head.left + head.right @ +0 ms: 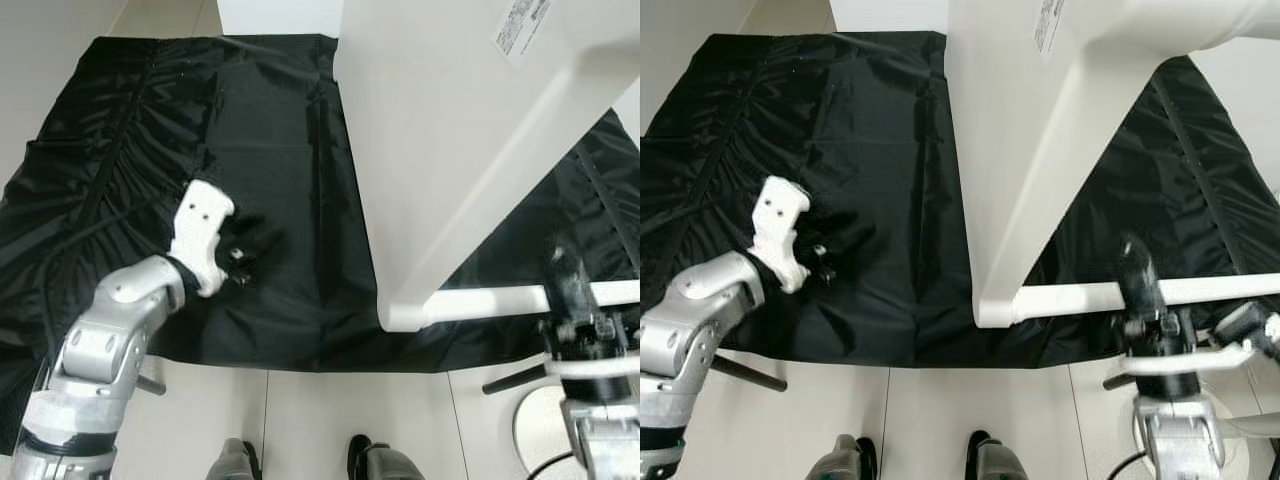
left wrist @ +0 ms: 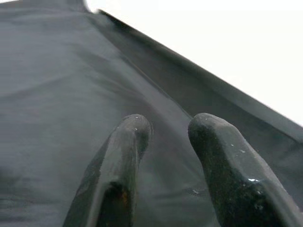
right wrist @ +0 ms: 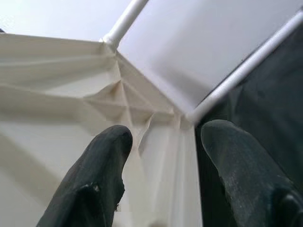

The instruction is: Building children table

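Closest to me, at the bottom of the head views, I see the robot's own feet (image 1: 300, 462) on the pale tiled floor (image 1: 330, 420), just short of the near edge of the black sheet (image 1: 250, 150) spread over it.

My left gripper (image 2: 165, 142) hangs low over the sheet, its two black fingers parted with nothing between them; only dark cloth lies under the tips. Ahead of it and off to its right runs the long white edge of the table top (image 1: 440, 130), well apart from the fingers.

My right gripper (image 3: 163, 142) sits at the near end of the white plastic table, its fingers spread wide and gripping nothing. One finger lies over the ribbed white underside, the other over the black sheet, and the table's rim (image 3: 189, 179) runs between them. I cannot tell whether either finger touches the plastic.

Beyond the right gripper the table stretches away, standing on its side on the sheet with its underside facing right, a white leg (image 1: 520, 170) slanting upward toward the camera. A printed label (image 1: 520, 25) sits at its far end.
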